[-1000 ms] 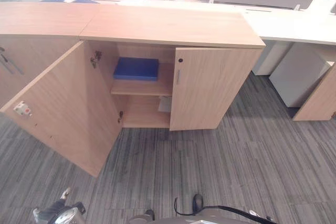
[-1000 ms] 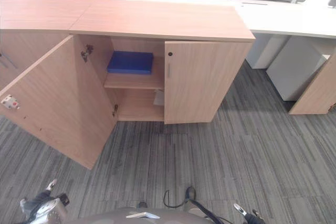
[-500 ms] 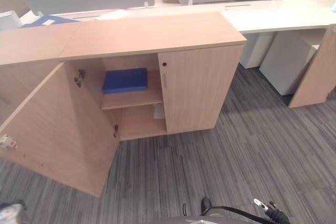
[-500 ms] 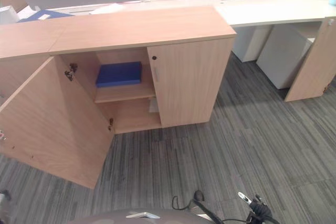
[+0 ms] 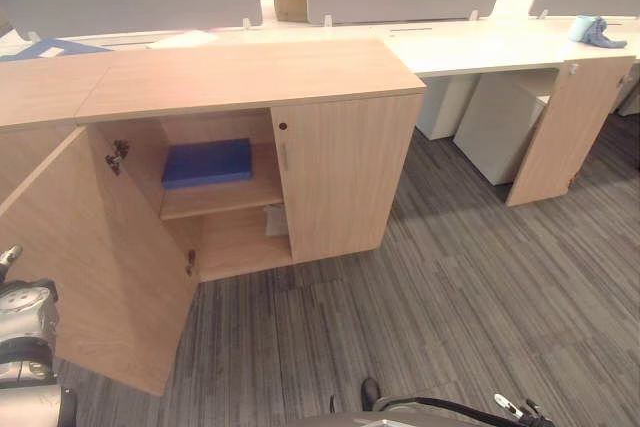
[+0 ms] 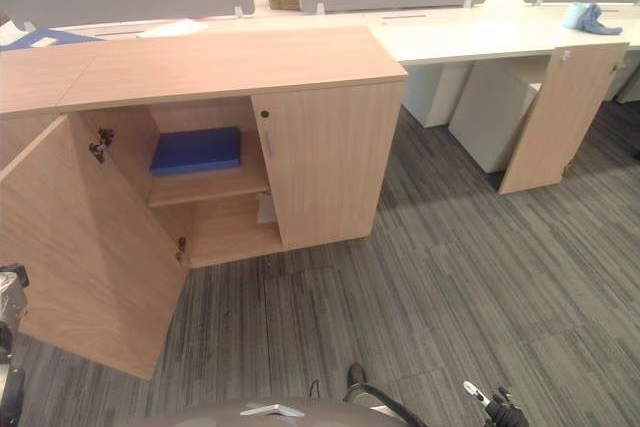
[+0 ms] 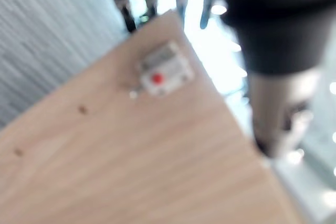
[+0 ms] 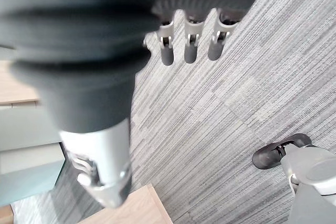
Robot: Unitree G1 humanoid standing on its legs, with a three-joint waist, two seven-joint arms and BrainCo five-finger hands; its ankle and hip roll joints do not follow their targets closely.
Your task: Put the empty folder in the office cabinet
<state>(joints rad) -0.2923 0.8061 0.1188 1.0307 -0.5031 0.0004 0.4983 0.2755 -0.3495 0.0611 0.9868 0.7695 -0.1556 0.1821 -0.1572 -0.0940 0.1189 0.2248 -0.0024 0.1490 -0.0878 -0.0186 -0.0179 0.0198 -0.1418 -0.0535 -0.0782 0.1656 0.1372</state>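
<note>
You have no readable writing in front of you; the one marked thing is a small white catch [image 7: 164, 71] with a red dot, fixed near the corner of the open cabinet door [image 5: 95, 267], as your left wrist view shows.

The blue folder [image 5: 207, 162] lies flat on the upper shelf [image 5: 215, 197] of the office cabinet [image 5: 250, 77], left of centre in the head views, in the open left half. The cabinet's right door [image 5: 340, 177] is closed. A pale sheet [image 5: 276, 219] stands on the lower shelf just beside that closed door.

Against the picture from half a second ago, the whole scene sits further left and more of the white surface [image 5: 480, 47] shows at upper right, with a light blue cloth [image 5: 590, 30] on it: your camera has turned, and the folder keeps its place on the shelf.

Your right hand [image 8: 190, 45] hangs over the grey carpet [image 5: 470, 297], fingers straight and relaxed, holding nothing. Of your left hand [image 7: 273, 30] you see a dark cover and one finger beside the door; it is released, not clenched.
</note>
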